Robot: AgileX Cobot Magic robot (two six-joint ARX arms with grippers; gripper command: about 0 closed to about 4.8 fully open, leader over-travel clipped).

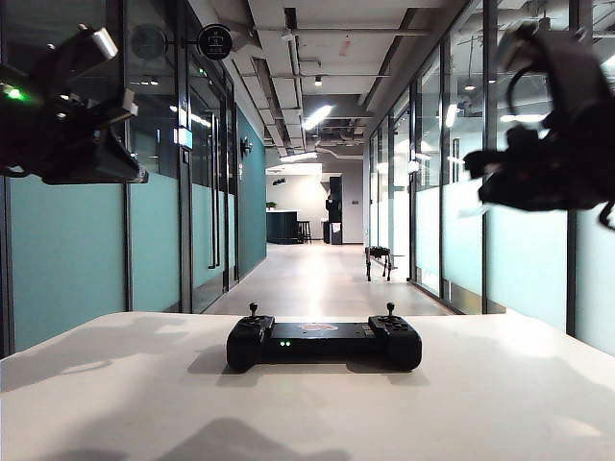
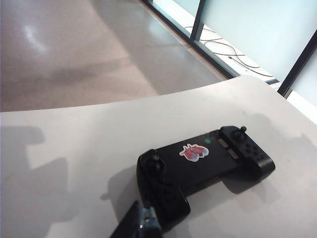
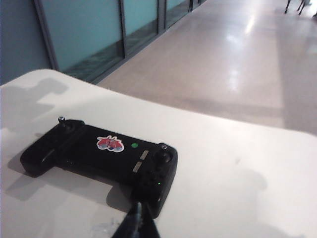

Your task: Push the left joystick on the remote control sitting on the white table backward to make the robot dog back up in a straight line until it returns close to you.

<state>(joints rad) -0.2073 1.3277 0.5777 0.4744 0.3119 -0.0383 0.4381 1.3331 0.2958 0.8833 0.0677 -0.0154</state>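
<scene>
The black remote control [image 1: 324,343] lies in the middle of the white table [image 1: 115,403], green lights facing the exterior view. Its left joystick [image 1: 253,309] and the right stick [image 1: 390,309] stand upright and untouched. Far down the corridor stands the small robot dog [image 1: 379,255]. My left arm [image 1: 67,125] hangs high at the left and my right arm [image 1: 553,144] high at the right. The left gripper [image 2: 142,221] is shut and empty, high above and to the left of the controller's end that carries the left joystick [image 2: 155,158]. The right gripper [image 3: 141,218] is shut and empty high above and to the right of the other end; the left joystick [image 3: 61,119] is at the far end.
Glass partition walls [image 1: 86,250] line both sides of the long corridor. The table's far edge [image 2: 124,101] curves just beyond the controller. Cables [image 2: 223,47] lie on the floor by the glass. A red sticker [image 2: 193,151] marks the controller's middle.
</scene>
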